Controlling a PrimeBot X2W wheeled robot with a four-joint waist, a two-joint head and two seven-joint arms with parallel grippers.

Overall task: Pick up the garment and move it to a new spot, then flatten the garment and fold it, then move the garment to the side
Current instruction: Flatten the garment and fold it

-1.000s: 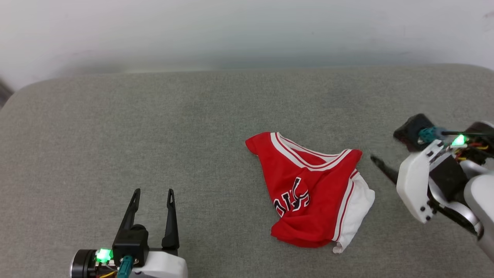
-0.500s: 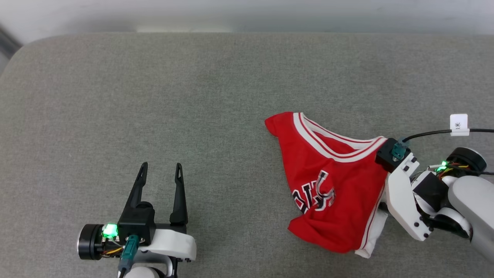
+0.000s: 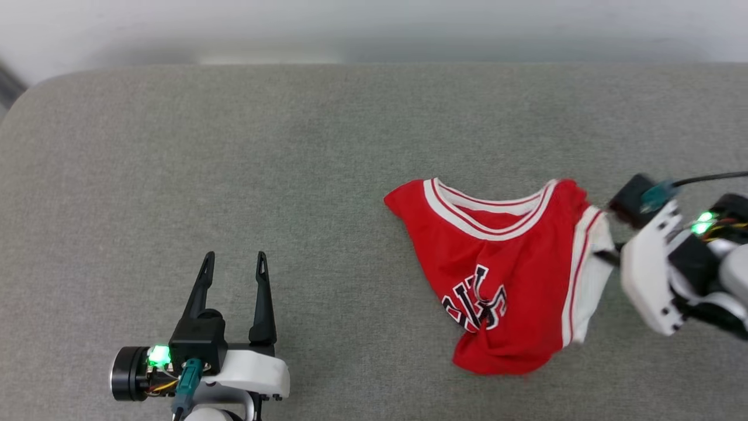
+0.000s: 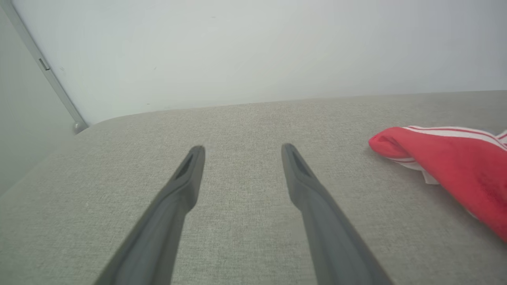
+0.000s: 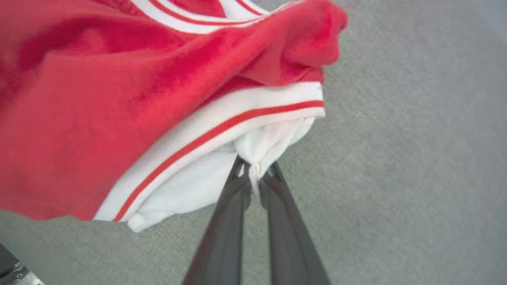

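My right gripper (image 5: pixel 255 168) pinches the white sleeve (image 5: pixel 273 138) of the shirt (image 3: pixel 497 263), which lies crumpled right of centre on the worktop (image 3: pixel 234 146). My left gripper (image 3: pixel 235 257) is spread, well apart from it. I should lift slowly, since so thin a pinch may slip.

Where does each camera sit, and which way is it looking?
Head view: on the robot's head, looking forward and down at the grey cushion and the garment; the open left tool and the right tool show.
Left wrist view: on the left wrist, looking along its two spread fingers across the grey cushion toward the wall; garment at the right edge.
Right wrist view: on the right wrist, looking along its fingers, shut on the garment.
Shared: all three show the garment and grey cushion.
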